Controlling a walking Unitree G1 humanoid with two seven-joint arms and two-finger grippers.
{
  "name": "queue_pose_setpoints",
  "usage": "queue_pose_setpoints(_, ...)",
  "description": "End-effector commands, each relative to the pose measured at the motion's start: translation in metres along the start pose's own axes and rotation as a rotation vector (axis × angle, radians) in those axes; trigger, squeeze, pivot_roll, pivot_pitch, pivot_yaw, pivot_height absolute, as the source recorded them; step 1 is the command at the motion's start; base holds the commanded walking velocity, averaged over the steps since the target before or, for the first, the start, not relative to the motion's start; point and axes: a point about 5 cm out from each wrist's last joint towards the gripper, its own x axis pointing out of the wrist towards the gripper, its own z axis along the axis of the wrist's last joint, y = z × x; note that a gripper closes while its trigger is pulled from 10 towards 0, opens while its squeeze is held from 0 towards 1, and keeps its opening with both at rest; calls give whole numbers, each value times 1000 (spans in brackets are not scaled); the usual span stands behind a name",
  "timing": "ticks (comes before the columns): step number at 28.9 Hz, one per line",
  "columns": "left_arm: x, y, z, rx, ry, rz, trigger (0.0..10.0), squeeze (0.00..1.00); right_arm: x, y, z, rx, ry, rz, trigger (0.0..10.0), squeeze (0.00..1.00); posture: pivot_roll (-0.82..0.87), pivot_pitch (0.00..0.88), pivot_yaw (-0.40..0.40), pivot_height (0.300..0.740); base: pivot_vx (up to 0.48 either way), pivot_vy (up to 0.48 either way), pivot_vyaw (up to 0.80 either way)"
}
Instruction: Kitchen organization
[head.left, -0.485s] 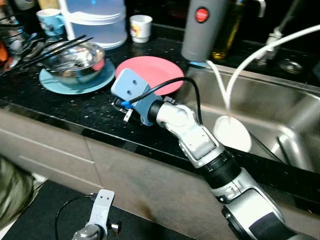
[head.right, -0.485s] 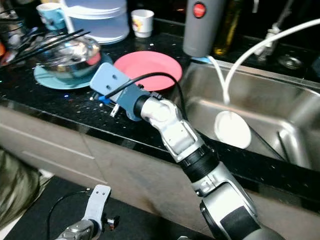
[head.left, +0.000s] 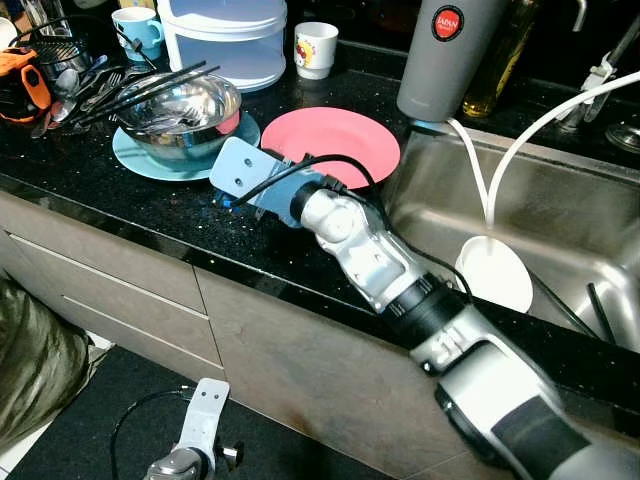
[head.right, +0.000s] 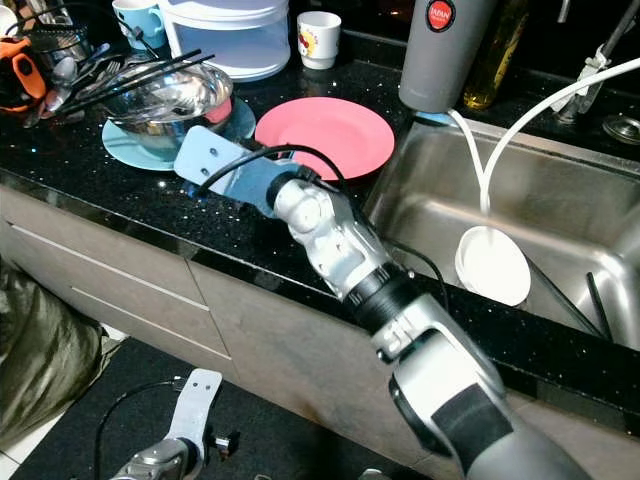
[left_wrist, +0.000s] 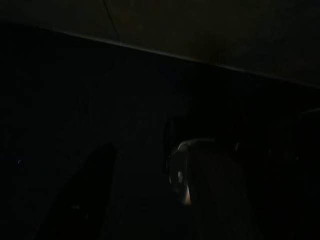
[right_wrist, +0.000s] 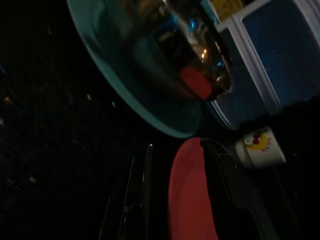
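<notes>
Right gripper (right_wrist: 175, 200), fingers spread astride the pink plate (head.left: 330, 145) rim at the plate's 7 o'clock (steel bowl (head.left: 180, 110) at its 9), likely lining up a pinch.

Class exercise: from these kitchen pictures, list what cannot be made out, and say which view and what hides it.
- Right claw's tips: head views, hidden behind its blue wrist block.
- Left claw: left wrist view, too dark.
- Steel bowl contents: head views, glare and chopsticks.
- Sink: cut off by right edge.
</notes>
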Motion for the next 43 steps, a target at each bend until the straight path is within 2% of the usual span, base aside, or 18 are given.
queue_pose_setpoints(1, -1, -2, -8, -6, 28, -2, 10000, 0, 1, 7, -6, -58, 37, 44, 10000, 0, 15, 133, -60, 740, 0, 0, 0)
queue_pose_setpoints(5, -1, -1, -8, -8, 26, 0, 10000, 0, 1, 6, -20, -110, 111, 114, 10000, 0, 12, 137, -62, 740, 0, 0, 0)
queue_pose_setpoints(9, -1, -1, -8, -6, 27, -1, 10000, 0, -3, 5, -32, -102, 177, 221, 10000, 0, 8, 137, -61, 740, 0, 0, 0)
queue_pose_setpoints(23, -1, -2, -9, -6, 28, -1, 10000, 0, -11, -31, -53, -125, 351, 156, 10000, 0, 6, 132, -58, 740, 0, 0, 0)
queue_pose_setpoints(24, -1, -2, -9, -5, 28, -2, 10000, 0, -12, -33, -54, -130, 358, 149, 6824, 0, 5, 131, -58, 740, 0, 0, 0)
queue_pose_setpoints(25, -1, -2, -9, -4, 28, -3, 10000, 0, -12, -34, -53, -135, 362, 146, 6824, 0, 5, 131, -58, 740, 0, 0, 0)
queue_pose_setpoints(26, -1, -2, -9, -4, 28, -3, 10000, 0, -12, -32, -53, -134, 359, 154, 0, 0, 8, 127, -58, 740, 0, 0, 0)
queue_pose_setpoints(40, -1, -2, -8, -8, 26, -2, 10000, 0, -10, -39, -40, -118, 277, 80, 0, 0, 6, 129, -57, 740, 0, 0, 0)
queue_pose_setpoints(41, -1, -2, -8, -7, 26, -2, 10000, 0, -10, -42, -35, -90, 234, 56, 0, 0, 6, 129, -57, 740, 0, 0, 0)
queue_pose_setpoints(43, -1, -2, -8, -7, 25, -2, 10000, 0, -9, -52, -23, 54, 122, -34, 0, 0, 8, 130, -56, 740, 0, 0, 0)
